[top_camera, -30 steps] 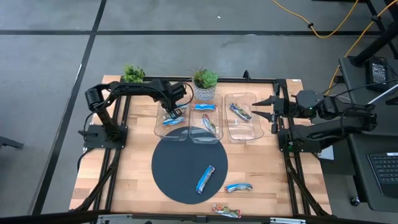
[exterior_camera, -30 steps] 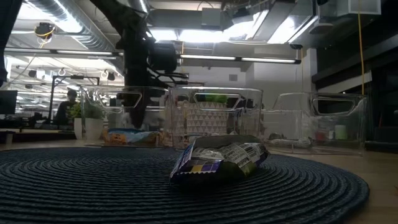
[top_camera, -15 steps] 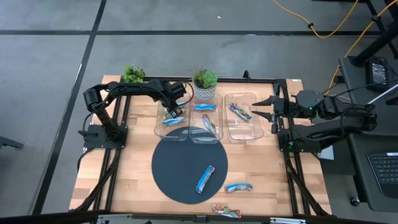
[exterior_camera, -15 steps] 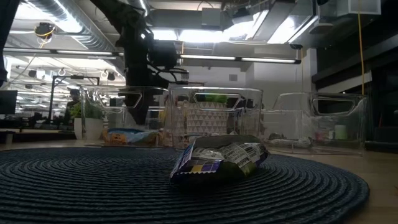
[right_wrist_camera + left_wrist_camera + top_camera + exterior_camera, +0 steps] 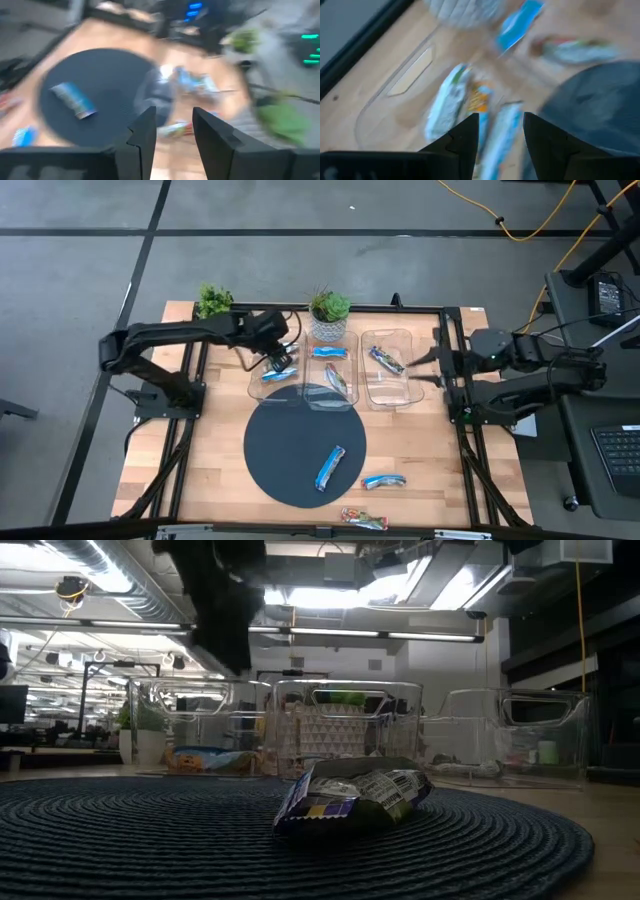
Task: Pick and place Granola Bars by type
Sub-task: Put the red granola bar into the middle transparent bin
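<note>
My left gripper (image 5: 277,357) (image 5: 500,131) hovers open above the left clear bin (image 5: 256,376), where light blue-white Granola Bars (image 5: 446,102) lie flat on its floor. The middle bin holds a blue bar (image 5: 328,352) and a multicoloured one (image 5: 338,380). A dark bar (image 5: 385,360) lies in the right bin. Another blue bar (image 5: 330,467) (image 5: 355,795) lies on the round dark mat (image 5: 275,450). On the wood near the front edge are a blue bar (image 5: 383,481) and an orange-red one (image 5: 363,519). My right gripper (image 5: 425,367) (image 5: 172,134) moves open beside the right bin.
Two potted plants (image 5: 213,300) (image 5: 329,312) stand behind the bins at the far edge. A black frame rail (image 5: 450,350) runs along the right side, close to my right gripper. Bare wood lies to the left of the mat.
My left gripper has risen out of the left bin, tipping less steeply downward; the bars stay in the bin. My right gripper has turned at its wrist.
</note>
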